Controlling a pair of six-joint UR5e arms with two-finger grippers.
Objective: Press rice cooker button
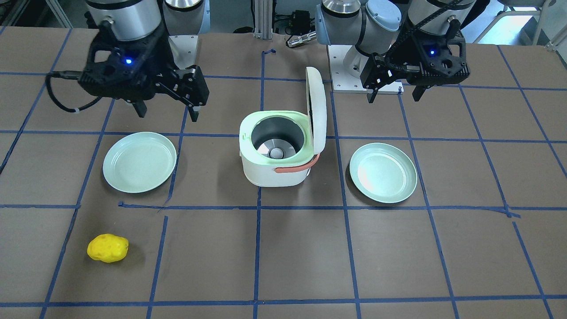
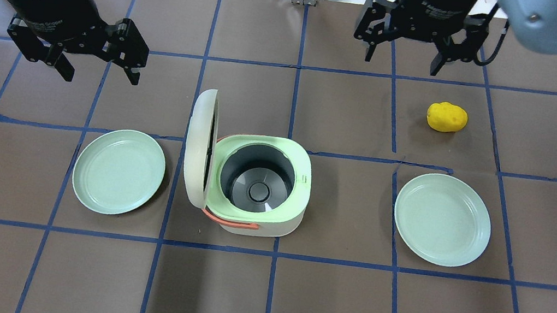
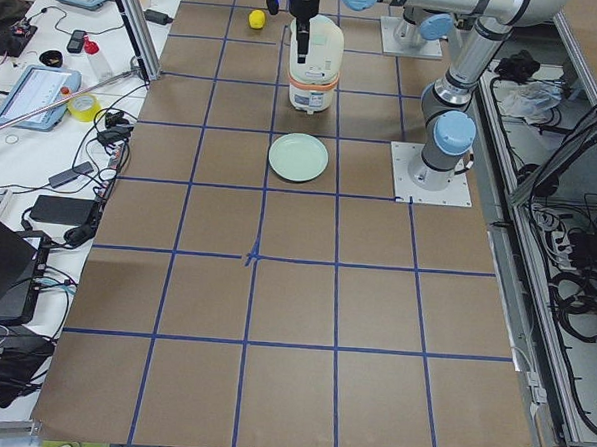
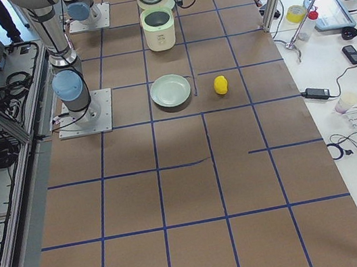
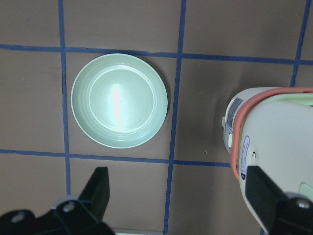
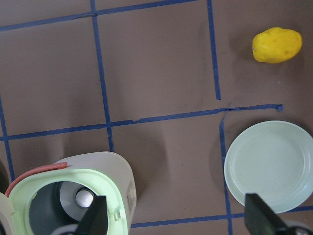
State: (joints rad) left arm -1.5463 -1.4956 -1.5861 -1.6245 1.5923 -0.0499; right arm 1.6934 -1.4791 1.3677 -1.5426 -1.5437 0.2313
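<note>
Standing open at ctr of the brown paper-covered counter (image 2: 317,306) w/ its blue tape grid is the white rice cooker w/ mint-green rim and salmon handle (image 2: 273,228). The rounded white lid (image 2: 197,150) stands near vertical on the cooker's frame-left side in the overhead view, outer face turned toward frame left. The dark grey inner pot is exposed, w/ a round knob at its bottom.

The small pale mint rounded-square button (image 5: 307,190) shows only in the left wrist view. It sits at the far right edge of that frame on the lid's outer face, lower right of the oval blue-edged label (image 5: 244,147), and is partly cut off by the frame edge.

The left end effector (image 2: 100,74) hangs over the counter in the upper left of the overhead frame. Its fingers are spread wide and it is well apart from the lid. The right end effector (image 2: 402,62) hangs at the top of that frame, right of ctr, also spread wide.

The first pale green round plate (image 2: 119,171) lies flat at mid-left of the overhead frame, just beside the lid. The second pale green round plate (image 2: 443,220) lies at mid-right, apart from the cooker. A yellow lumpy potato-shaped object (image 2: 446,117) rests on the counter above the second plate in frame, below and right of the right end effector.
</note>
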